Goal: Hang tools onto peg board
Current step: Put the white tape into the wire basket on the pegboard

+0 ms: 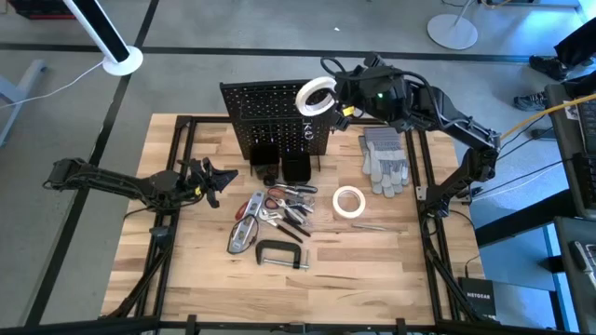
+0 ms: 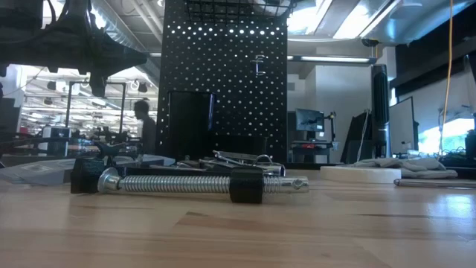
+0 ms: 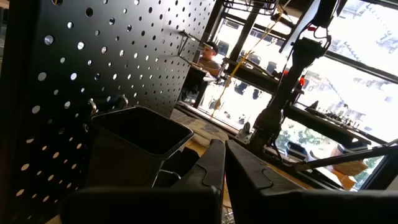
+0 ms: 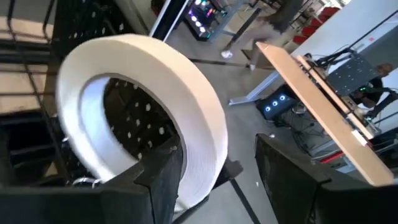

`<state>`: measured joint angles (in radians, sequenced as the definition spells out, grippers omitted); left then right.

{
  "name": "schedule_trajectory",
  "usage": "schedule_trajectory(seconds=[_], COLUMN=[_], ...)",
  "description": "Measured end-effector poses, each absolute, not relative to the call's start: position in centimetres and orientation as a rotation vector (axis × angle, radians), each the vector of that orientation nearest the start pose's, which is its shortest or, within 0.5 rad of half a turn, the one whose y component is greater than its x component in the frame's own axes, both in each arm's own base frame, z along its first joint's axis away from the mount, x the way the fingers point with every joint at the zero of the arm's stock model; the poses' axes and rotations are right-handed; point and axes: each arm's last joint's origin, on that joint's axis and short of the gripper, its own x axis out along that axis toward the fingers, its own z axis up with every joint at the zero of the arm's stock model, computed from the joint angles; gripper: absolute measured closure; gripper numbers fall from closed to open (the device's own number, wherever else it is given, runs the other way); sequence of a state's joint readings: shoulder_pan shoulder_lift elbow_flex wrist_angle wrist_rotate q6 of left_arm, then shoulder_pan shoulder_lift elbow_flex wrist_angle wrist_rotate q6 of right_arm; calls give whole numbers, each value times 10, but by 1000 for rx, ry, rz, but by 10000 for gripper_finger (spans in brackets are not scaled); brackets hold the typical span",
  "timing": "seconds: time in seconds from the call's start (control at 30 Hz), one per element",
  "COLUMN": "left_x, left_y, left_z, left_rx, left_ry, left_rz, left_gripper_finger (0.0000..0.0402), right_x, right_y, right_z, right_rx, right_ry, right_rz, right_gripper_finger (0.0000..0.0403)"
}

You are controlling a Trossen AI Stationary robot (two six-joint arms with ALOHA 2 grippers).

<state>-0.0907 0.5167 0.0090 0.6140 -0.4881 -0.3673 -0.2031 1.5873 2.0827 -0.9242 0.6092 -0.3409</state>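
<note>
Tape roll [image 4: 149, 118]: wall between right gripper's parted fingers, not pinched, hole kept clear, presumably for a board [image 1: 270, 107] peg. Left gripper [image 1: 216, 179]: fingers closed, empty, parked before bins [image 3: 134, 140].

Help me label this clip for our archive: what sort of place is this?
Probably a robotics lab or workshop: a wooden workbench with a peg board and C-clamp, plus monitors and equipment racks in the open room behind.
</note>
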Motion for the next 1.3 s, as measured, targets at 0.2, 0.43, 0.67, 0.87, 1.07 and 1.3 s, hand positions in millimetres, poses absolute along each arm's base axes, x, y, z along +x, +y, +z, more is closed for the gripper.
schedule_trajectory(seconds=[0.2, 0.43, 0.67, 0.87, 1.07, 1.3], left_x=[127, 127, 127, 127, 128, 130], left_y=[2, 2, 2, 2, 2, 1], left_z=[177, 177, 177, 178, 184, 193], left_rx=[-393, -400, -400, -407, -392, -348], left_ry=[-175, -175, -175, -182, -194, -199], left_rz=[374, 373, 374, 372, 360, 358], left_gripper_finger=[400, 400, 400, 400, 400, 400], right_x=[287, 285, 289, 276, 242, 194], right_y=[-76, -74, -78, -75, -65, -45], right_z=[494, 488, 491, 500, 518, 520], right_rx=[-399, -374, -408, -424, -397, -222], right_ry=[598, 642, 617, 596, 528, 550], right_rz=[-715, -658, -758, -765, -680, -308], right_gripper_finger=[201, 201, 201, 201, 201, 201])
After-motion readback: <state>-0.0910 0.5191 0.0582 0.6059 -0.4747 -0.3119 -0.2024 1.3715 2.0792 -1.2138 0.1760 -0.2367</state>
